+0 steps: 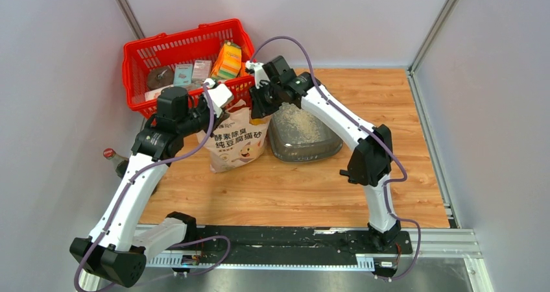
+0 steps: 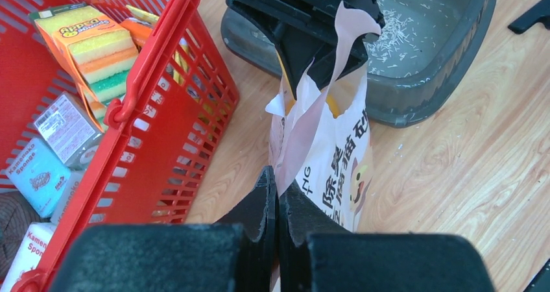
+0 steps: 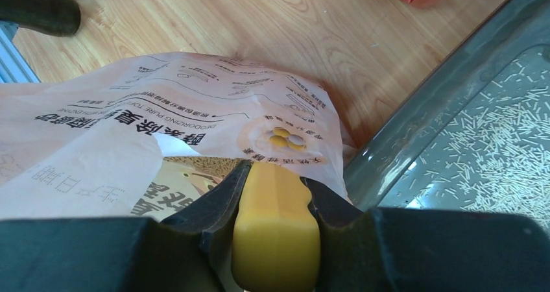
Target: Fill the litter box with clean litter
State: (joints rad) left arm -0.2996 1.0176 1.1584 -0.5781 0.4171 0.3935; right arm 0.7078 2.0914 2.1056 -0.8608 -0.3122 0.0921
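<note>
The dark grey litter box (image 1: 327,146) lies right of centre with a thin layer of pale litter (image 1: 299,124) in it. The beige cat-printed bag (image 1: 235,146) stands upright to its left. My left gripper (image 1: 226,104) is shut on the bag's torn top edge; in the left wrist view (image 2: 277,180) the paper is pinched between its jaws. My right gripper (image 1: 259,107) hangs over the bag's mouth, shut on the yellow scoop's handle (image 3: 275,230). The scoop's bowl is hidden inside the bag (image 3: 194,104). The litter box (image 3: 415,120) and the litter (image 3: 512,143) lie to the right.
A red mesh basket (image 1: 139,52) with sponges and packets stands at the back left, close to the bag. A small bottle (image 1: 111,154) sits by the left wall. Walls close off the left, back and right of the wooden table (image 1: 292,188).
</note>
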